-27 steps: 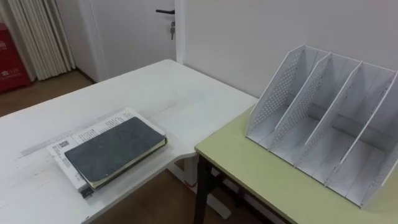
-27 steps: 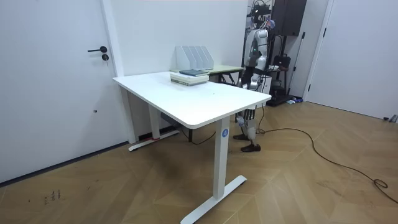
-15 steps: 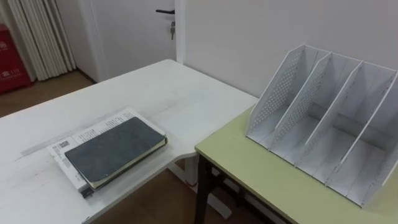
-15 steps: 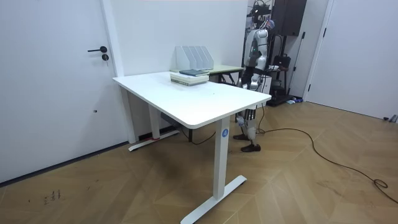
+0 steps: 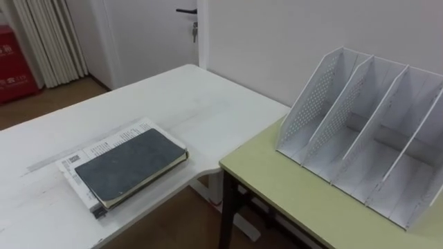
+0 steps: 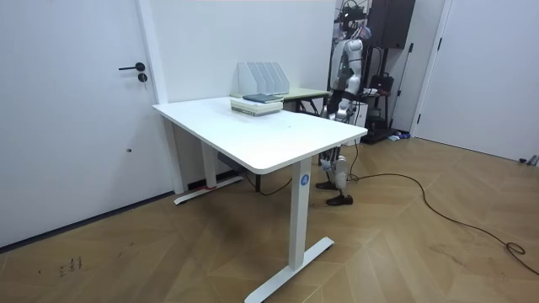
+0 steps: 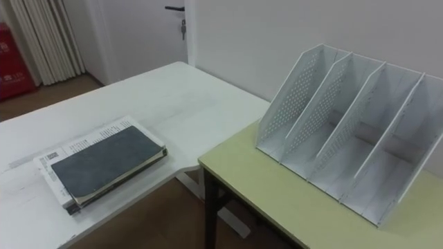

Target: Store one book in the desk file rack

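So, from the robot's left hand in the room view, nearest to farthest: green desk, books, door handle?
From the left hand:
1. green desk, just beside it.
2. books, on the white table.
3. door handle, at the room view's left.

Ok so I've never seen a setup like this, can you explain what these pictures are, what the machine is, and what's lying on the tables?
The machine is a two-legged humanoid robot with two arms and grippers for hands. In the room view, shot by a camera standing across the room, it stands behind the tables, beside the olive-green desk. The two eye views come from a stereo camera on its head, looking down at the work. They show a white table with a dark grey book lying flat on a white printed book. Next to it, the desk carries a white file rack whose slots are empty. Neither book is held; both lie on the table.
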